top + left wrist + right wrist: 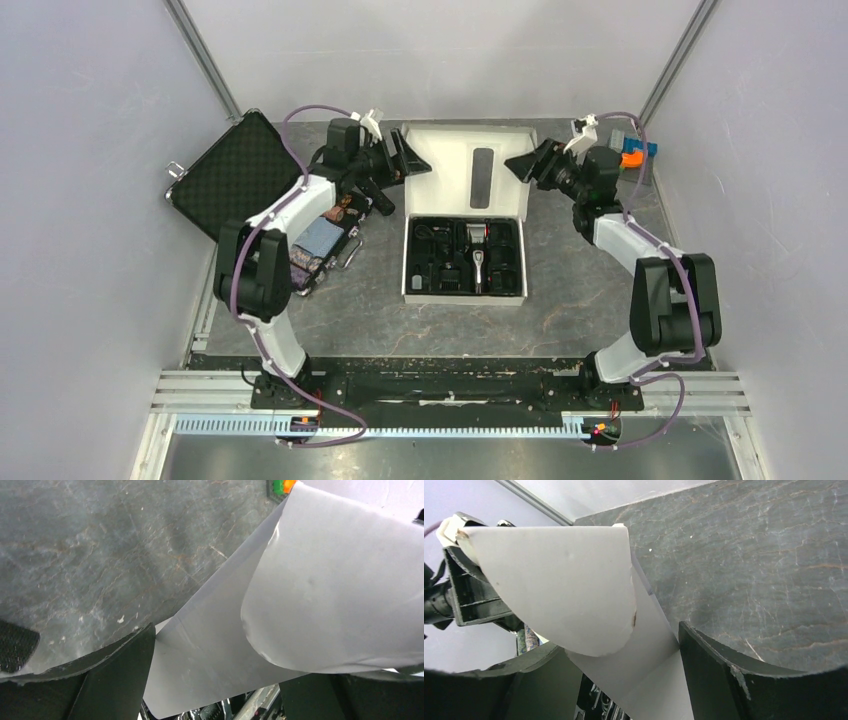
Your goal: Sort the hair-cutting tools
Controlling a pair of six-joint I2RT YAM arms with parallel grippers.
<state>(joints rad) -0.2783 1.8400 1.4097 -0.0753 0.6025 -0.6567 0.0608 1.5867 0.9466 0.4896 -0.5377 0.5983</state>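
A white box [408, 272] lies open at the table's middle. Its black tray holds several black comb attachments [437, 256] and a slim silver-and-black hair clipper [478, 262]. The white lid [450, 170] is folded back behind the tray. My left gripper [408, 158] is open at the lid's left corner. In the left wrist view the lid [210, 660] lies between its fingers [120, 680]. My right gripper [527, 166] is open at the lid's right corner. In the right wrist view the lid flap [574, 590] runs between its fingers [709, 680].
A black foam-lined case [235, 175] lies open at the left, its lower half [320, 245] holding coloured items. A small orange and blue object [635, 155] sits at the back right. Grey walls close in the left, right and back sides.
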